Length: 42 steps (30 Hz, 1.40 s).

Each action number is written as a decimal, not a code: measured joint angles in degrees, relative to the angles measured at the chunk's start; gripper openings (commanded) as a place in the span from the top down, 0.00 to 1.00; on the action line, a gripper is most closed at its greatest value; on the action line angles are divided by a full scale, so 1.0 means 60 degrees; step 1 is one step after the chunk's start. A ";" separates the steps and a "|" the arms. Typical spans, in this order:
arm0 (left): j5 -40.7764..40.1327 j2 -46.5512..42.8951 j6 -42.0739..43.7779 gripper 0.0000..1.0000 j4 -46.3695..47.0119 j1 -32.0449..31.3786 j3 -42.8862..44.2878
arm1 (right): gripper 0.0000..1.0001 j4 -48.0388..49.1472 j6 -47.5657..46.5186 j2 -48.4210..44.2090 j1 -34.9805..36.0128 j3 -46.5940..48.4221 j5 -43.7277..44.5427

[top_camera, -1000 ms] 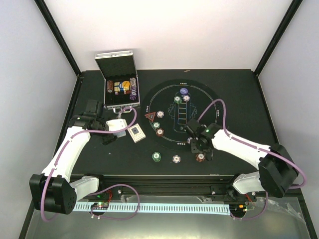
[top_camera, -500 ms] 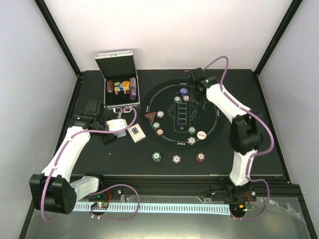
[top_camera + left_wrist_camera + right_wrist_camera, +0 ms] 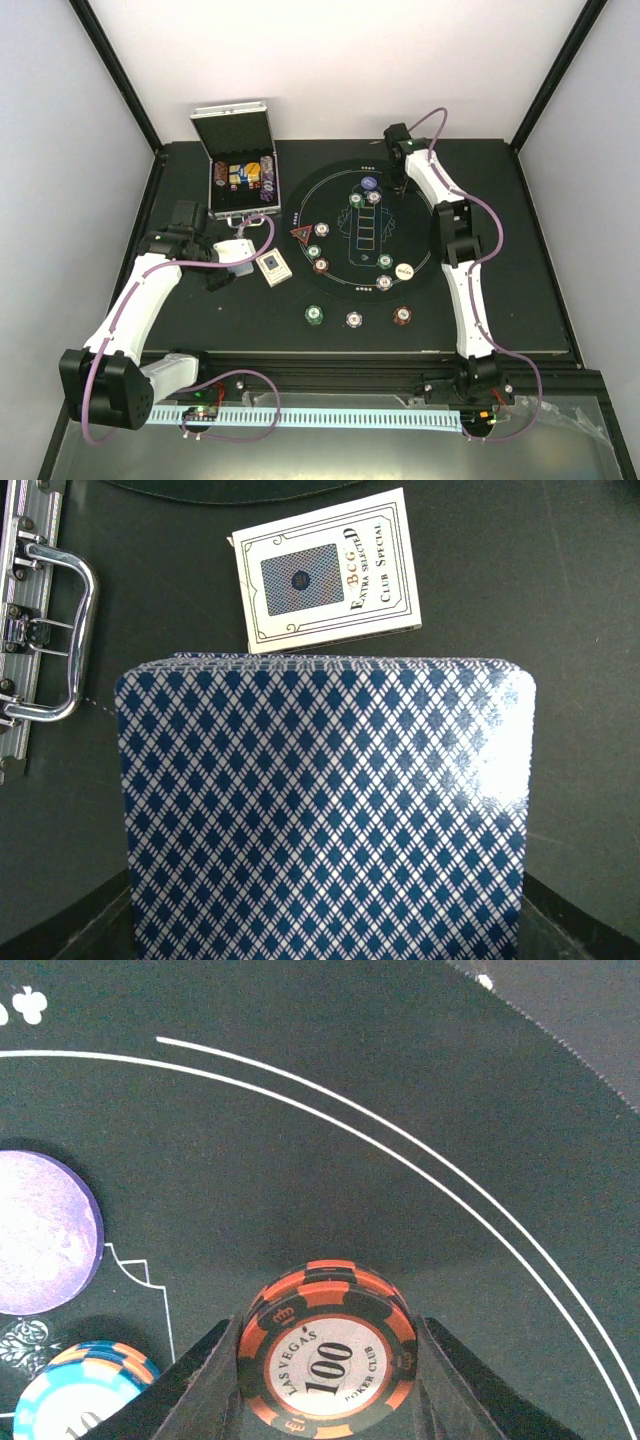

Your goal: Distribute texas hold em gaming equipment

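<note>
Left gripper is clamped on a deck of cards with blue diamond backs, at the left side of the table, near of the silver case. The case is propped open with chips inside. Its handle is seen left of the deck in the left wrist view. A card box is laid flat on the table just beyond the deck, between the case and the round mat.

Right gripper is extended over the far part of the mat and is closed on an orange-and-black chip marked 100, pinched by its edges between both fingers, inside the white ring lines. Whether the chip touches the mat cannot be told. A purple button and a light blue chip are seen left of it on the mat.

A red triangle token is placed at the mat's left edge. A green chip, a white chip and a red chip are laid in a row near of the mat.
</note>
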 measured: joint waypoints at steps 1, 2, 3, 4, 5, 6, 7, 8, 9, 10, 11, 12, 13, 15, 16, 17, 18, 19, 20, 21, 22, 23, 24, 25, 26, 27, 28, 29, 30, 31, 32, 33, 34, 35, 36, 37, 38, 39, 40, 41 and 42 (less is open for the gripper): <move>0.0000 0.0000 0.0000 0.99 0.0000 0.0000 0.0000 | 0.72 -0.0007 0.0000 0.0004 -0.0033 0.0000 -0.0051; -0.0004 0.0000 0.0000 0.98 0.0000 0.0000 0.0000 | 0.72 0.0018 -0.0004 0.0004 -0.0058 0.0004 -0.0113; -0.0004 0.0000 0.0000 0.98 0.0000 0.0000 0.0000 | 0.71 0.0040 -0.0004 0.0004 -0.0073 0.0022 -0.0153; 0.0000 0.0000 0.0000 0.98 0.0000 0.0000 0.0000 | 0.71 0.0084 -0.0004 0.0007 -0.0080 0.0036 -0.0200; -0.0004 0.0000 0.0000 0.98 0.0000 0.0000 0.0000 | 0.69 0.0102 -0.0004 0.0036 -0.0080 0.0058 -0.0240; -0.0004 0.0000 0.0000 0.98 -0.0004 0.0000 0.0000 | 0.67 0.0124 -0.0004 0.0076 -0.0080 0.0095 -0.0291; -0.0004 0.0000 0.0000 0.98 0.0000 0.0000 0.0000 | 0.61 0.0146 -0.0004 0.0135 -0.0080 0.0135 -0.0361; -0.0004 0.0000 -0.0004 0.98 0.0000 0.0000 0.0000 | 0.55 0.0175 -0.0004 0.0215 -0.0080 0.0168 -0.0404; 0.0000 0.0000 -0.0007 0.98 0.0004 0.0000 0.0000 | 0.47 0.0197 -0.0004 0.0284 -0.0076 0.0186 -0.0459; 0.0000 0.0000 -0.0022 0.98 0.0007 0.0000 0.0000 | 0.43 0.0204 -0.0015 0.0368 -0.0066 0.0193 -0.0488; 0.0000 0.0007 -0.0066 0.98 0.0007 0.0000 0.0000 | 0.42 0.0204 -0.0018 0.0441 -0.0062 0.0204 -0.0525; 0.0004 0.0025 -0.0106 0.98 0.0007 0.0000 0.0000 | 0.40 0.0211 -0.0062 0.0499 -0.0051 0.0251 -0.0535; 0.0011 0.0062 -0.0160 0.98 0.0004 0.0000 0.0000 | 0.38 0.0193 -0.0044 0.0499 -0.0044 0.0306 -0.0583; 0.0040 0.0153 -0.0233 0.99 -0.0004 0.0000 0.0000 | 0.35 0.0153 -0.0055 0.0499 -0.0036 0.0448 -0.0601; 0.0051 0.0178 -0.0259 0.98 -0.0007 0.0000 0.0000 | 0.35 0.0127 -0.0073 0.0495 -0.0036 0.0503 -0.0597; 0.0055 0.0178 -0.0277 0.98 -0.0015 0.0000 0.0000 | 0.35 0.0113 -0.0073 0.0463 -0.0047 0.0517 -0.0597; 0.0055 0.0178 -0.0291 0.99 -0.0018 0.0000 0.0000 | 0.35 0.0073 -0.0066 0.0415 -0.0047 0.0514 -0.0590; 0.0055 0.0178 -0.0317 0.98 -0.0018 0.0000 0.0004 | 0.35 0.0040 -0.0069 0.0331 -0.0047 0.0459 -0.0583; 0.0051 0.0178 -0.0331 0.98 -0.0022 0.0000 0.0000 | 0.35 0.0029 -0.0069 0.0168 -0.0055 0.0299 -0.0572; 0.0051 0.0175 -0.0350 0.98 -0.0018 0.0000 0.0000 | 0.35 -0.0004 -0.0066 -0.0076 -0.0055 0.0080 -0.0565; 0.0047 0.0168 -0.0364 0.99 -0.0018 0.0000 0.0000 | 0.35 -0.0007 -0.0044 -0.0401 -0.0055 -0.0222 -0.0565; 0.0047 0.0168 -0.0386 0.98 -0.0018 0.0000 0.0000 | 0.35 0.0007 -0.0022 -0.0823 -0.0051 -0.0634 -0.0557; 0.0047 0.0168 -0.0397 0.98 -0.0011 0.0000 0.0000 | 0.35 0.0069 0.0011 -0.1304 -0.0036 -0.1129 -0.0539; 0.0044 0.0168 -0.0412 0.98 -0.0004 0.0000 0.0000 | 0.35 0.0288 0.0036 -0.2014 0.0007 -0.1938 -0.0525; 0.0040 0.0168 -0.0419 0.98 0.0000 0.0000 0.0000 | 0.35 0.0448 0.0076 -0.2867 0.0044 -0.2867 -0.0474; 0.0040 0.0168 -0.0426 0.98 0.0011 0.0000 0.0000 | 0.35 0.0543 0.0124 -0.3668 0.0098 -0.3646 -0.0415; 0.0040 0.0164 -0.0430 0.99 0.0018 0.0000 0.0000 | 0.34 0.0699 0.0168 -0.4411 0.0175 -0.4364 -0.0375; 0.0040 0.0160 -0.0430 0.98 0.0025 0.0000 -0.0004 | 0.34 0.0940 0.0251 -0.5289 0.0306 -0.5220 -0.0328; 0.0036 0.0157 -0.0430 0.98 0.0029 0.0000 -0.0007 | 0.33 0.1162 0.0324 -0.6211 0.0510 -0.6145 -0.0237; 0.0036 0.0149 -0.0430 0.98 0.0033 0.0000 -0.0022 | 0.32 0.1260 0.0423 -0.6918 0.0736 -0.6827 -0.0157; 0.0040 0.0124 -0.0426 0.98 0.0051 0.0000 -0.0058 | 0.31 0.1417 0.0539 -0.7650 0.1042 -0.7599 -0.0066; 0.0036 0.0095 -0.0426 0.99 0.0076 0.0000 -0.0109 | 0.29 0.1617 0.0696 -0.8404 0.1439 -0.8517 0.0029; 0.0033 0.0051 -0.0423 0.98 0.0087 0.0000 -0.0171 | 0.28 0.1679 0.0852 -0.8918 0.1749 -0.9198 0.0084; 0.0033 0.0029 -0.0423 0.98 0.0087 0.0000 -0.0215 | 0.27 0.1759 0.1053 -0.9417 0.2171 -1.0000 0.0142; 0.0026 0.0018 -0.0423 0.99 0.0098 0.0000 -0.0248 | 0.27 0.1767 0.1249 -0.9770 0.2532 -1.0648 0.0171; 0.0026 0.0018 -0.0423 0.99 0.0102 0.0000 -0.0270 | 0.27 0.1745 0.1501 -1.0131 0.2973 -1.1413 0.0240; 0.0015 0.0018 -0.0419 0.98 0.0102 0.0000 -0.0280 | 0.27 0.1683 0.1789 -1.0433 0.3410 -1.2127 0.0295; 0.0011 0.0018 -0.0419 0.99 0.0106 0.0000 -0.0288 | 0.27 0.1599 0.2036 -1.0630 0.3708 -1.2608 0.0310; 0.0004 0.0015 -0.0415 0.98 0.0109 0.0000 -0.0291 | 0.27 0.1552 0.2331 -1.0899 0.4073 -1.3183 0.0331; 0.0000 0.0015 -0.0415 0.98 0.0117 0.0000 -0.0302 | 0.27 0.1501 0.2586 -1.1111 0.4295 -1.3551 0.0328; -0.0004 0.0015 -0.0412 0.98 0.0127 0.0000 -0.0317 | 0.27 0.1464 0.2918 -1.1453 0.4619 -1.4065 0.0331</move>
